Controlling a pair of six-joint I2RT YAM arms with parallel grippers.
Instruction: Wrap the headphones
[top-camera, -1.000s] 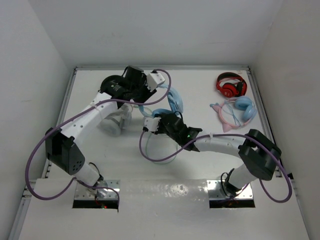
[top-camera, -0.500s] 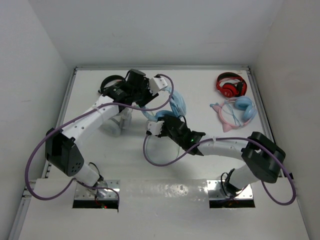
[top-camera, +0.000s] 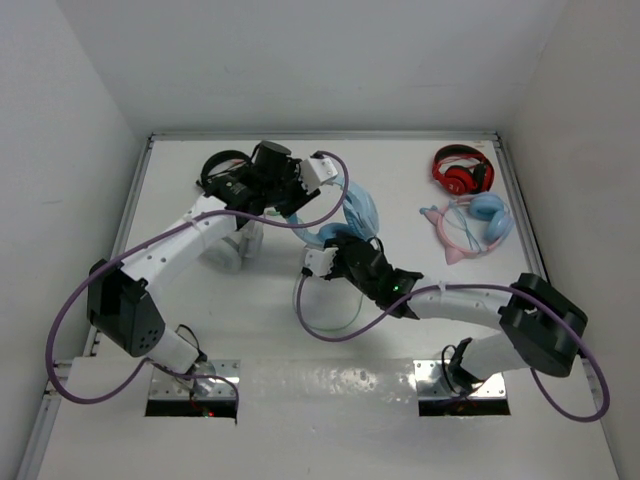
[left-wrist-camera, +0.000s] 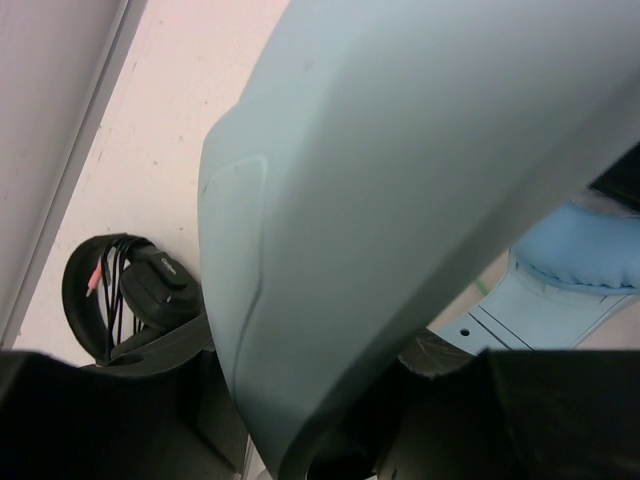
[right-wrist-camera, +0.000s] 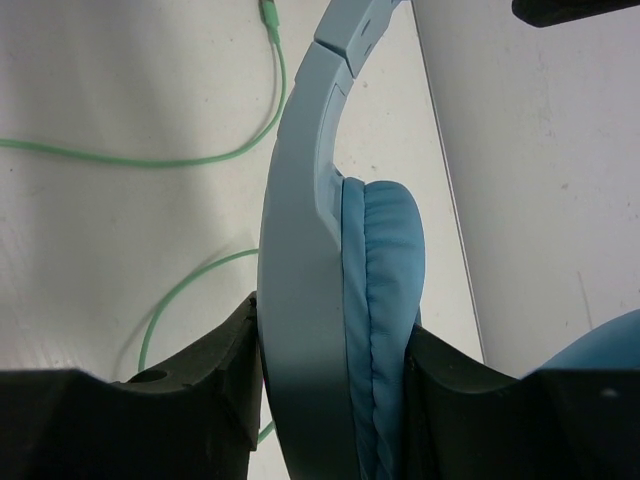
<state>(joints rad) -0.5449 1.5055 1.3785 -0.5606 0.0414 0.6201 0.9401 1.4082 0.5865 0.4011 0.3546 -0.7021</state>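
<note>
Both arms bend inward toward the frame's centre, holding the large light-blue over-ear headphones (top-camera: 362, 208) there. The left gripper (top-camera: 301, 204) clamps a wide ear cup, and the right gripper (top-camera: 338, 244) pinches the padded headband.

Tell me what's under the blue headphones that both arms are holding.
The pale-green cable loops across the white table below the headphones. Where it runs on is hidden behind the headband.
</note>
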